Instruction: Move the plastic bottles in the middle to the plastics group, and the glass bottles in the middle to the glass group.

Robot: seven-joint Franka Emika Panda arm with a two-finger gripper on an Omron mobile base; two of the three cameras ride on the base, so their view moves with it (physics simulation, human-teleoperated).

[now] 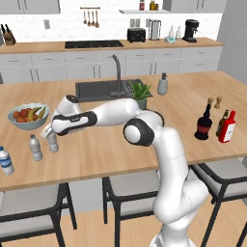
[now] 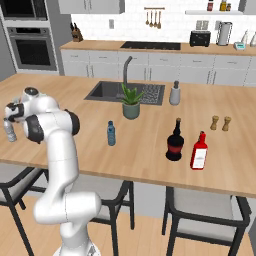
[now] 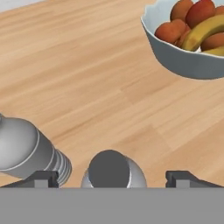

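My gripper (image 1: pixel 49 134) hangs at the left of the island counter, tilted down over a small clear plastic bottle (image 1: pixel 52 143) that stands upright. In the hand view the gripper (image 3: pixel 112 178) is open, and the bottle's grey cap (image 3: pixel 109 168) sits between the fingertips (image 3: pixel 41 178) with a gap on each side. Close beside it stands another slim clear bottle (image 1: pixel 35 147), with a stouter blue-labelled bottle (image 1: pixel 6 160) further left. A blue-tinted bottle (image 2: pixel 111 133) stands mid-counter. The black bulbous glass bottle (image 1: pixel 204 123) stands at the right, next to a brown bottle (image 1: pixel 222 123) and a red bottle (image 1: pixel 227 127).
A fruit bowl (image 1: pixel 28 116) sits just behind the gripper. A potted plant (image 1: pixel 140 94), a soap dispenser (image 1: pixel 163 84) and the sink (image 1: pixel 96 89) lie mid-counter. Two wooden shakers (image 1: pixel 214 102) stand behind the glass bottles. Stools line the near edge.
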